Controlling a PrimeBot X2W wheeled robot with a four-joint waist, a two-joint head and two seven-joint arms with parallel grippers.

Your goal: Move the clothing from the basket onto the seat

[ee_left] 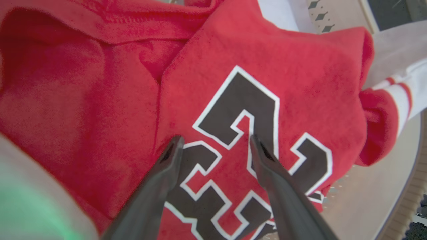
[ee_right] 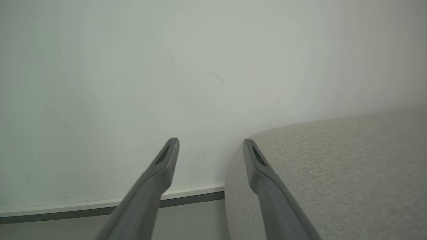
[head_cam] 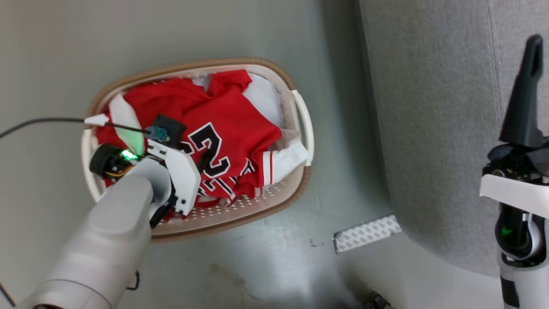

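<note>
Left of the oval cream-white perforated plastic basket with a brown rim (head_cam: 193,66), a thin black cable (head_cam: 38,122) is seen running across the grey floor (head_cam: 64,51) towards the basket's left handle. Over the basket's left half the pale left forearm is angled down, and the left gripper (ee_left: 215,142) is set against the red shiny jerseys with white trim (head_cam: 231,124), which are heaped inside the basket. In the left wrist view its two dark fingers are shown apart. Their tips are placed on the black, white-outlined number of the top jersey, with a band of fabric lying between them, and no cloth is pinched. The step in hand is judged to be the grasp of the top jersey, with the transfer itself not yet begun. What is called for next is that the fingers be brought together on a fold of that jersey, that the cloth be lifted clear of the basket's rim, and that it be carried rightwards. Right of the basket, a patterned grey-white strip (head_cam: 366,234) is stuck to the floor, and beyond it the large grey fabric-upholstered seat with rounded edges (head_cam: 429,107) is found. Furthest right of the basket, the right gripper (ee_right: 210,143) is held by the seat's edge, its fingers spread and nothing between them
</note>
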